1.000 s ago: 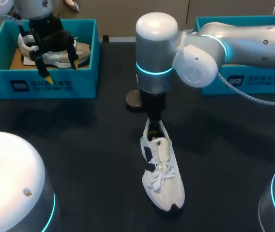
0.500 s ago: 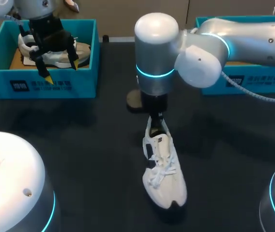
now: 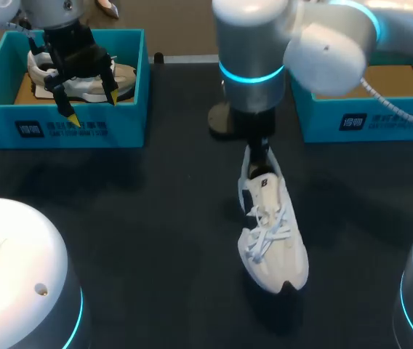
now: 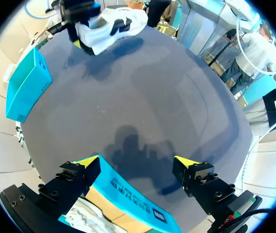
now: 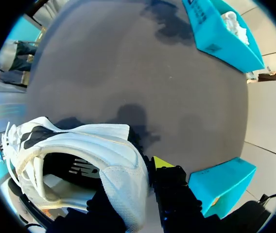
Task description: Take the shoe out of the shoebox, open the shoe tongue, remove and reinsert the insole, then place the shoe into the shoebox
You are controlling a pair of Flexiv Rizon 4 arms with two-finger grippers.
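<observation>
A white lace-up shoe (image 3: 272, 233) hangs toe-down over the middle of the dark table, with a shadow under it. My right gripper (image 3: 259, 156) is shut on its heel collar. In the right wrist view one finger is inside the shoe (image 5: 104, 150) and the yellow-tipped one (image 5: 161, 163) is outside the heel. My left gripper (image 3: 90, 105) stands open above the left teal shoebox (image 3: 61, 127), which holds a second white shoe (image 3: 126, 76). The left wrist view has that box's front wall (image 4: 123, 194) between my open fingers and the held shoe (image 4: 111, 24) far ahead.
A second teal shoebox (image 3: 359, 120) stands at the back right, with bare brown cardboard showing inside it. The small dark round thing behind the right gripper is part of its wrist.
My right arm has carried the shoe to the right, and its toe has come off the table. The left arm has not moved.
</observation>
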